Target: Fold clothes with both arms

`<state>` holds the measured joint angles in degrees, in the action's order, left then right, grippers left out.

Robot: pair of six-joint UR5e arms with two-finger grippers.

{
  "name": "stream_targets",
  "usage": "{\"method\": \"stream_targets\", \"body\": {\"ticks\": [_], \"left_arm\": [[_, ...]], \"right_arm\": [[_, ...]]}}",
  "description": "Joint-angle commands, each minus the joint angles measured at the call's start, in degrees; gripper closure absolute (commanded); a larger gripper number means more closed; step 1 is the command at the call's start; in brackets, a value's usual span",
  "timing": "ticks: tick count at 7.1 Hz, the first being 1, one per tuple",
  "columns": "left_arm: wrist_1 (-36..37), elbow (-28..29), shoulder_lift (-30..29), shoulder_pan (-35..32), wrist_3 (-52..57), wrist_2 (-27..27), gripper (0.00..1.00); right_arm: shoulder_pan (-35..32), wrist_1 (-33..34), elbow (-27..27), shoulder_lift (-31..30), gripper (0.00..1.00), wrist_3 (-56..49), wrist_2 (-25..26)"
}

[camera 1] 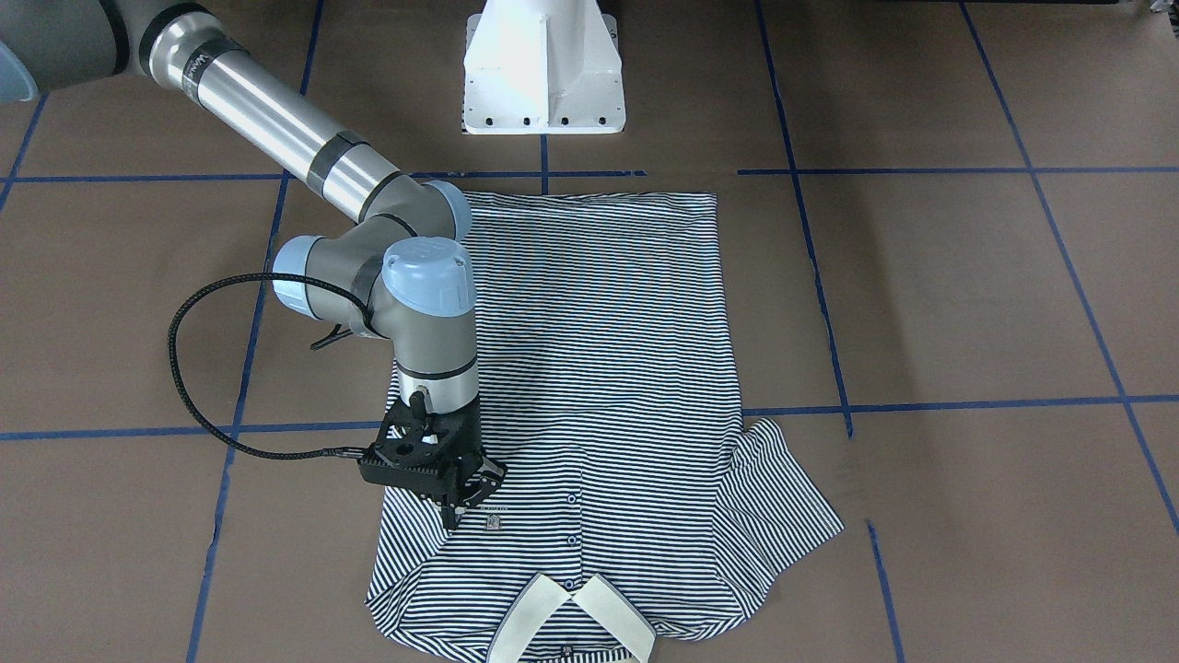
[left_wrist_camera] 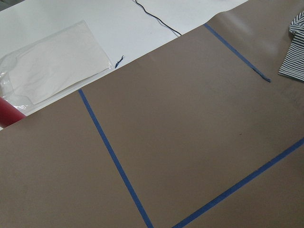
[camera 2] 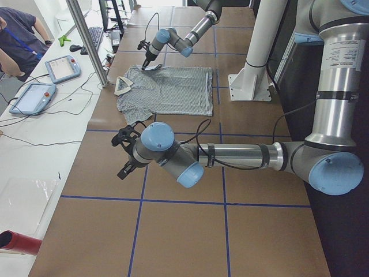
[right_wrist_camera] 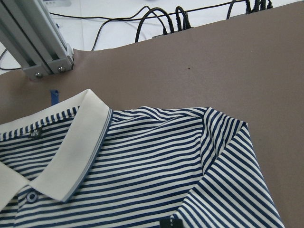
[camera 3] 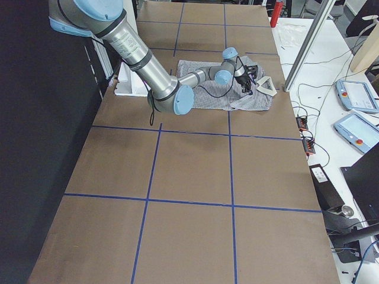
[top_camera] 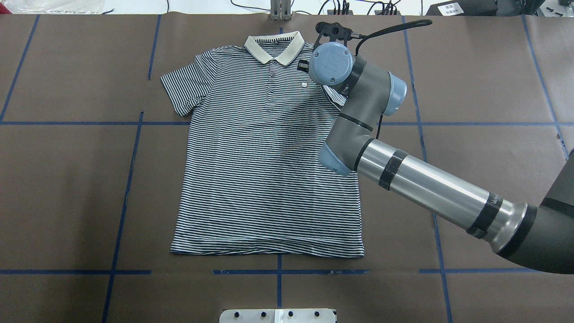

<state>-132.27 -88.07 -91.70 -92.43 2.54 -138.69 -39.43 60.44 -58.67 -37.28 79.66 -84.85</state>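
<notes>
The striped polo shirt (top_camera: pixel 264 157) lies flat and face up on the brown table, its cream collar (top_camera: pixel 273 47) on the far side from the robot. The sleeve on the robot's right is folded inward over the chest (right_wrist_camera: pixel 228 175). My right gripper (camera 1: pixel 453 516) points down at that sleeve's tip beside the chest logo (camera 1: pixel 493 523), and its fingers look shut on the sleeve fabric. The other sleeve (camera 1: pixel 774 497) lies spread out. My left gripper (camera 2: pixel 124 153) hovers over bare table well off to the robot's left; I cannot tell whether it is open or shut.
The white pedestal base (camera 1: pixel 543 69) stands behind the shirt's hem. An aluminium post (right_wrist_camera: pixel 33 42) and cables sit past the collar at the table's far edge. Beyond it, a white bench holds teach pendants (camera 2: pixel 60 68), a plastic bag (left_wrist_camera: pixel 47 61) and a red object (camera 2: pixel 17 242). A person (camera 2: pixel 17 34) stands there.
</notes>
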Motion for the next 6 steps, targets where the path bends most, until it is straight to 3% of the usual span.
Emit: {"method": "stream_targets", "body": {"ticks": [1, 2, 3, 5, 6], "left_arm": [[0.0, 0.0, 0.0, 0.0, 0.0, 0.0, 0.0], [0.0, 0.0, 0.0, 0.1, 0.0, 0.0, 0.0], [0.0, -0.1, -0.6, 0.1, 0.0, 0.1, 0.0], [-4.4, 0.5, -2.2, 0.6, -0.3, 0.3, 0.0], [-5.1, 1.0, -3.0, 0.8, -0.3, 0.4, 0.0]], "right_arm": [[0.1, 0.1, 2.3, 1.9, 0.18, 2.2, 0.7], [0.1, 0.2, 2.2, 2.1, 0.0, -0.4, 0.7], [-0.8, 0.3, 0.9, 2.1, 0.0, -5.4, -0.4], [-7.0, 11.6, -7.5, 1.3, 0.0, -15.4, -13.3], [-7.6, 15.7, -10.1, 1.2, 0.0, -17.6, -14.8]]}}
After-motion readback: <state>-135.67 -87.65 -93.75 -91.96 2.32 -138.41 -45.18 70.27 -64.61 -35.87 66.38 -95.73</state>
